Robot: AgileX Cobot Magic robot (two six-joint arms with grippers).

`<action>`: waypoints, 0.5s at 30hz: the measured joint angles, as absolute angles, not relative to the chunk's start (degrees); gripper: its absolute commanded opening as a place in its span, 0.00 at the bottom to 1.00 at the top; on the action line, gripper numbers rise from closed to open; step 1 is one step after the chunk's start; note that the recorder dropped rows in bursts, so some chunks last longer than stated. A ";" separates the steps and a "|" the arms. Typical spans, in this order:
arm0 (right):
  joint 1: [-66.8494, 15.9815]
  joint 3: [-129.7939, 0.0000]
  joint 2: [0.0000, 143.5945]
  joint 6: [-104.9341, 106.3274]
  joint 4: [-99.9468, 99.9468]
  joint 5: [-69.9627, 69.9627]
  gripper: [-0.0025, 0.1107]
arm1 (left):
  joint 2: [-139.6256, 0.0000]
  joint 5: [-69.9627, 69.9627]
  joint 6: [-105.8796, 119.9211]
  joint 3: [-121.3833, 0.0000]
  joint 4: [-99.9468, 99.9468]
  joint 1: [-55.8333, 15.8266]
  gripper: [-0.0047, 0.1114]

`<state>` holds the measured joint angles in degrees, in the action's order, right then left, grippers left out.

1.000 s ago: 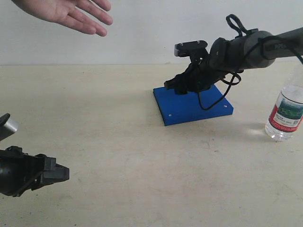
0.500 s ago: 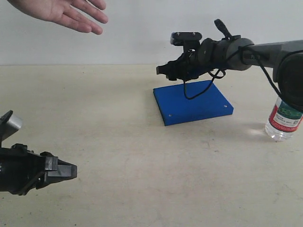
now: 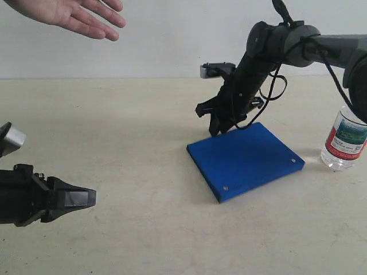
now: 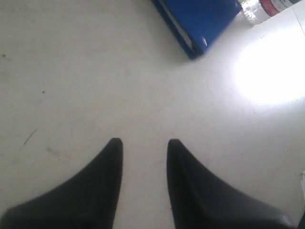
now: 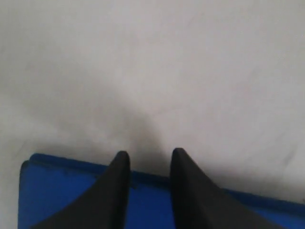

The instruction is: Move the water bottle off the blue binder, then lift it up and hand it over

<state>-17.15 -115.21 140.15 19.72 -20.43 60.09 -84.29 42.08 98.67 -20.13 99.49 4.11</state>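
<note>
Clear water bottle [image 3: 345, 139] upright, neck probably upward.

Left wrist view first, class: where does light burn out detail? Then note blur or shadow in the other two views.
Left wrist view: a white glare patch washes out the table beside the water bottle; right wrist view: soft focus, the right gripper a dark silhouette above the blue binder, dim shadow ahead of its tips; exterior view: evenly lit, shadows faint.
</note>
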 measured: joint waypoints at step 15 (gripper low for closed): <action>-23.43 -111.84 128.22 21.88 -21.73 69.39 0.06 | -68.01 42.65 96.39 -20.02 98.78 4.11 0.24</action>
